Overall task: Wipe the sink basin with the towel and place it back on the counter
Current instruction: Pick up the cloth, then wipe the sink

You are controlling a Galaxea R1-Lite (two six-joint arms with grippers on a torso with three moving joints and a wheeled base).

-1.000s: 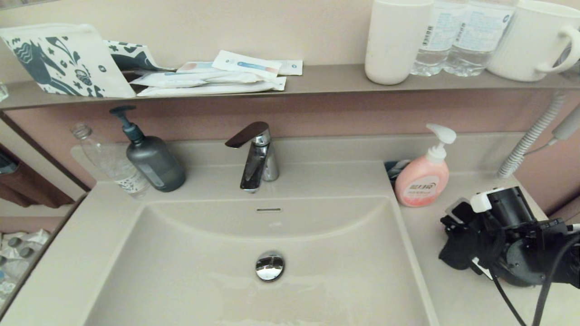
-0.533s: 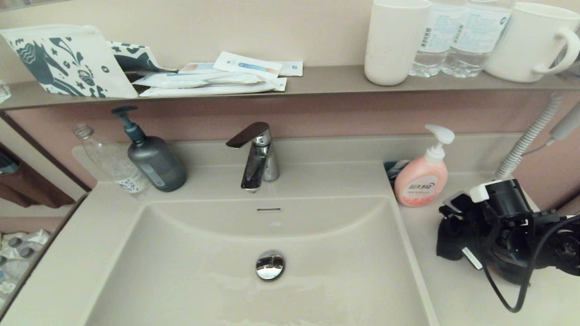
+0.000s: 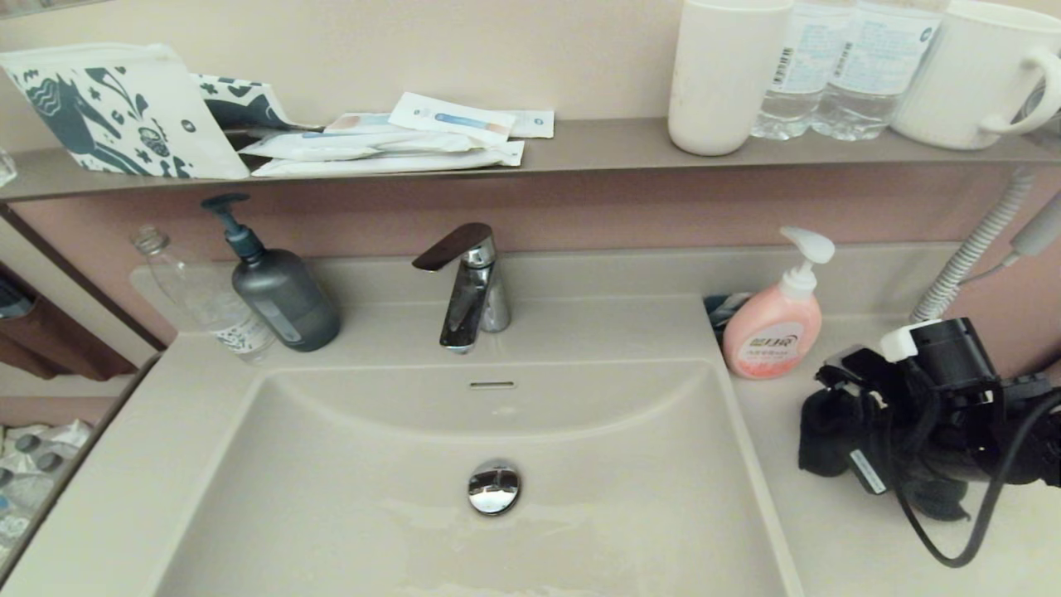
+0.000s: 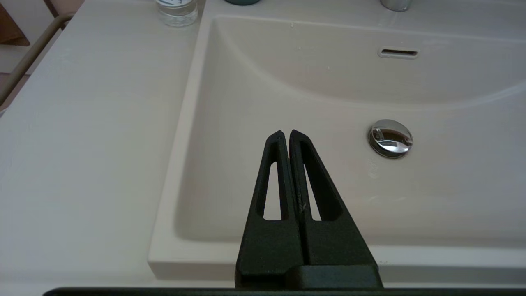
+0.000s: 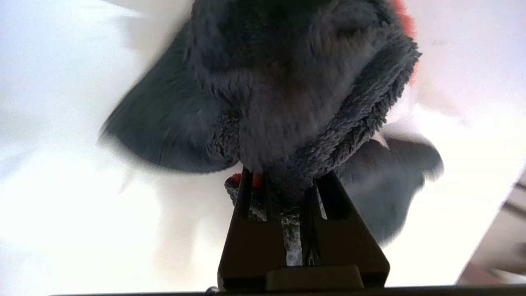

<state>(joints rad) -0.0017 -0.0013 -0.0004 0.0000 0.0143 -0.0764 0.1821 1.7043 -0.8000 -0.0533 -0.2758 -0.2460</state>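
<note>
The towel (image 3: 829, 431), dark charcoal, is bunched over the counter (image 3: 829, 539) to the right of the sink basin (image 3: 373, 464). My right gripper (image 5: 283, 181) is shut on the towel (image 5: 287, 102), with a little coral red showing at the fingers. Whether the cloth touches the counter I cannot tell. The basin holds a chrome drain plug (image 3: 493, 487) and an overflow slot (image 3: 491, 385), and its floor has a wet sheen. My left gripper (image 4: 285, 133) is shut and empty over the basin's front left part (image 4: 287, 94), out of the head view.
A pink soap dispenser (image 3: 775, 327) stands on the counter just behind the towel. The faucet (image 3: 468, 286), a grey pump bottle (image 3: 282, 294) and a clear bottle (image 3: 207, 298) line the back. A shelf (image 3: 580, 145) above carries cups, bottles and packets. A ribbed hose (image 3: 970, 257) hangs at right.
My right gripper with the towel has shifted slightly away from me and turned over the right counter; its cable now loops higher. The left arm has not moved.
</note>
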